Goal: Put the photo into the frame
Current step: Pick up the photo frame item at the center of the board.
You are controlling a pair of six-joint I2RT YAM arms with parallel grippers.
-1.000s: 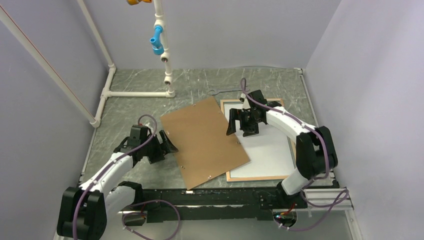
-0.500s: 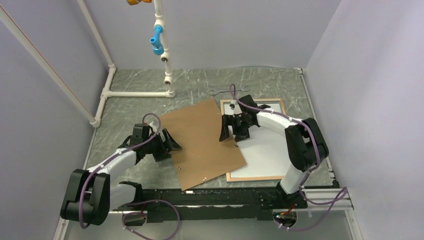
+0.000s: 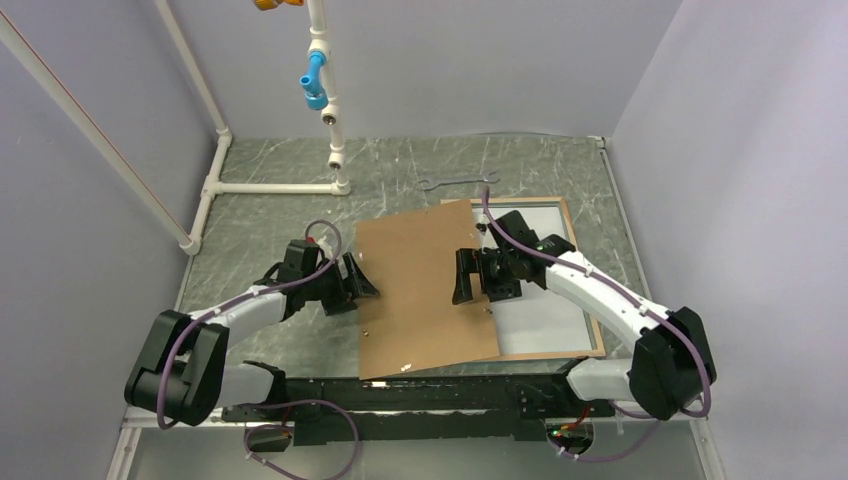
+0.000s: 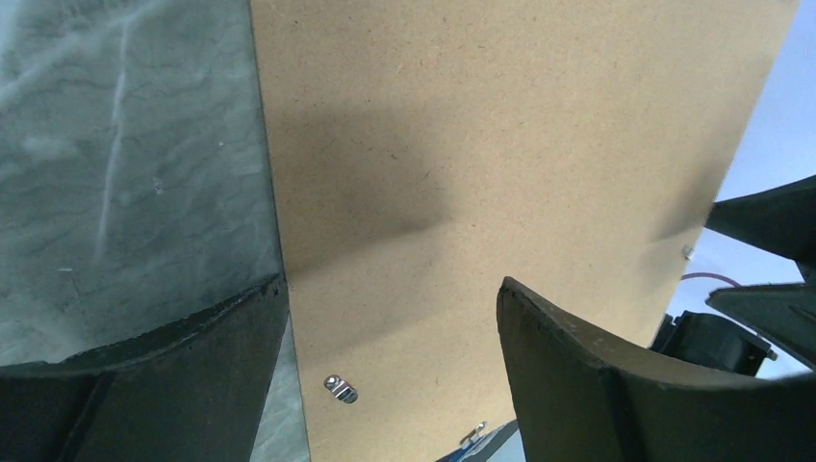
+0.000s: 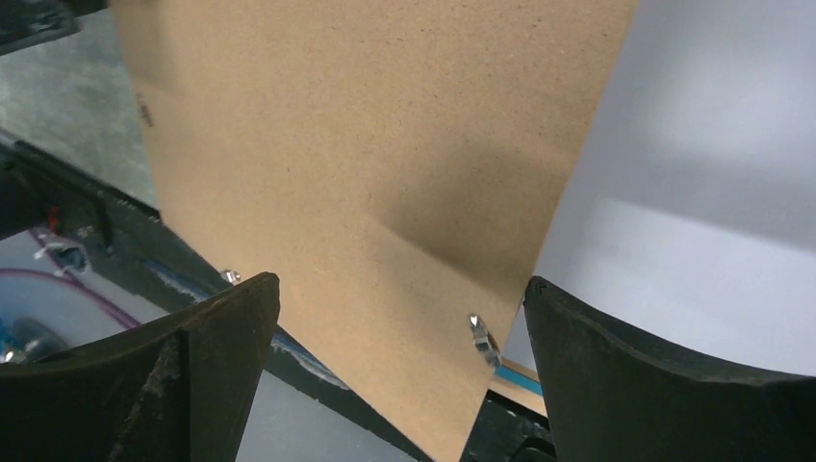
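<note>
1. Brown backing board (image 3: 425, 290) lies flat in the middle of the grey marbled counter (image 3: 270, 225), slightly skewed, with its right part lapping over the frame.
2. I see the frame (image 3: 550, 354) on the right side of the counter, pale wood back upward; only its far, right and near rims show.
3. The photo (image 3: 550, 310) sits inside the frame with its plain white reverse up. The board hides its left portion, and my right arm crosses above it.
4. My left gripper (image 3: 358, 283) is low at the board's left edge, its fingers (image 4: 192, 356) well apart and holding nothing. In the left wrist view that edge runs between them, one finger over the counter and the other over the board. I cannot tell whether either touches.
5. My right gripper (image 3: 478, 280) is over the board near its right edge, fingers (image 5: 625, 366) spread wide and empty, with board and white reverse both showing between them.
6. A small metal tab (image 5: 481, 339) sits on the board by that edge.
7. A wrench (image 3: 457, 181) lies on the counter beyond the board, apart from it.
</note>
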